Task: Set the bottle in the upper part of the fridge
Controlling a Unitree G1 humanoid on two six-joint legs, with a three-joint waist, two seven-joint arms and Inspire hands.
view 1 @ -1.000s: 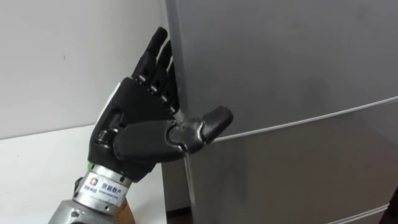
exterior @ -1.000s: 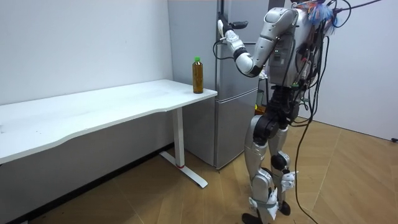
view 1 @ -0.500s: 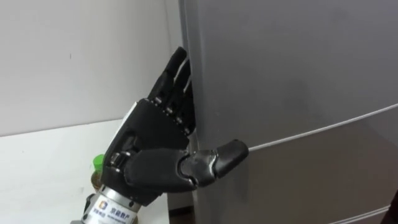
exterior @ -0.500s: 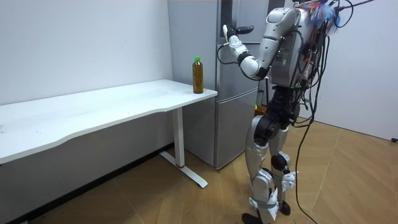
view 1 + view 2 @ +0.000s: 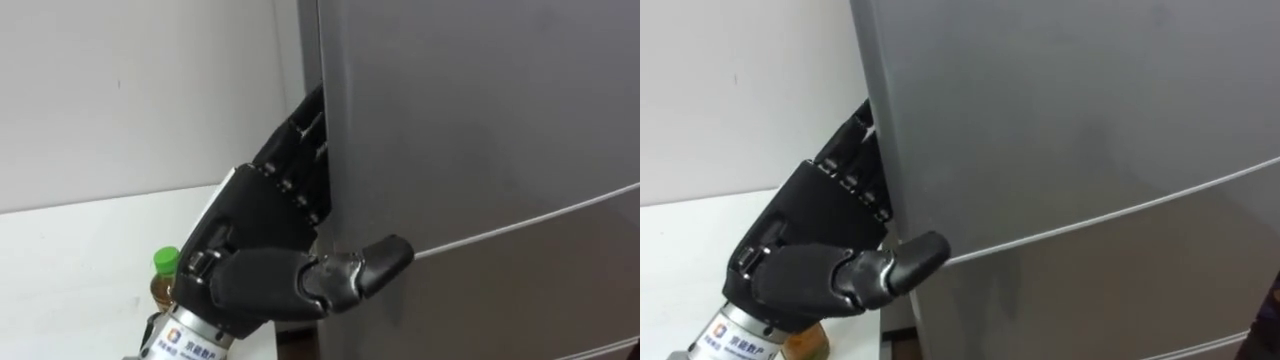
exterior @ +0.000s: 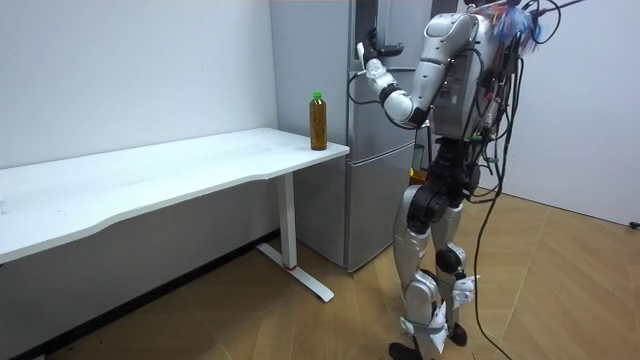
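A bottle with a green cap and amber liquid stands upright on the white table, near its end by the fridge. I stand facing the grey fridge. My left hand is raised at the left edge of the upper door. It reaches behind that edge, and its thumb lies on the door's front just above the seam to the lower door. The door looks slightly ajar. The bottle is below and left of this hand, untouched.
The long white table runs along the wall to the room view's left of the fridge. A white wall stands behind the table. Wooden floor lies open behind me.
My left hand has slid further behind the upper door's left edge, and the thumb is still on the door front. The eye view has shifted, bringing the bottle's top into sight.
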